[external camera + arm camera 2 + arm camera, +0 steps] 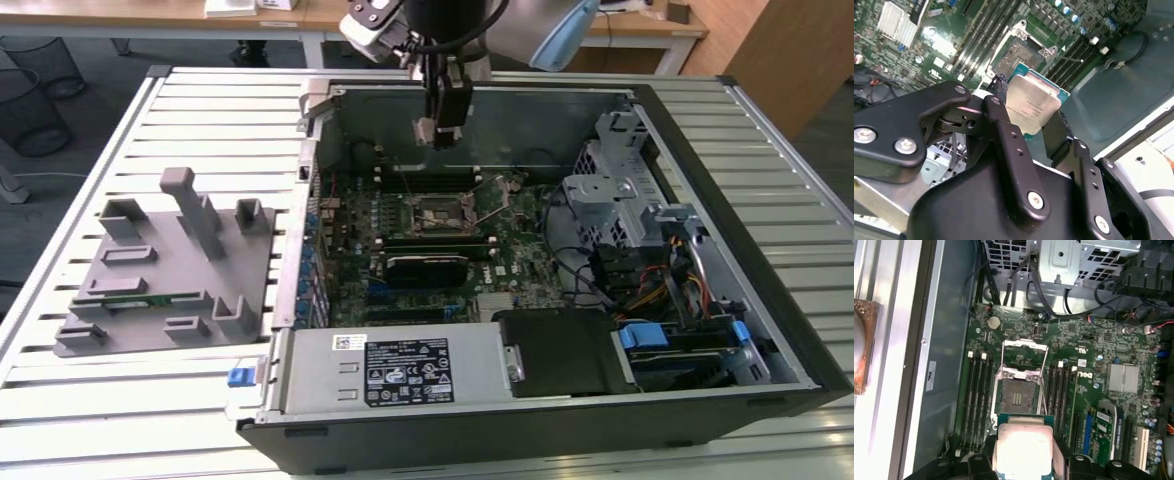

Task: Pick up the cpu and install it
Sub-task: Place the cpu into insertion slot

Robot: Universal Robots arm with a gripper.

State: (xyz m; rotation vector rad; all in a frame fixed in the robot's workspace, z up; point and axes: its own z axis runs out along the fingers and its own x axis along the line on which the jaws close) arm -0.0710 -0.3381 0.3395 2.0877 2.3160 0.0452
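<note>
1. One cpu [1030, 102] is held by its edges between the two fingers [1004, 130] of the gripper [1029, 117], its metal top facing the camera in both wrist views.
2. The gripper is shut on the cpu and hangs in the air over the far part of the open case [467, 450] in the exterior view, clear of the board [514, 270].
3. One socket [1019, 395] lies below on the board, apart from the cpu, with its metal frame swung open and its contacts bare.
4. Dark memory slots [979, 390] run along both sides of the socket.
5. One silver heatsink [1123, 377] sits farther along the board.
6. The case lies on a slatted tabletop [200, 110].
7. One grey fixture [160, 270] stands on the tabletop beside the case, at the exterior view's left.
</note>
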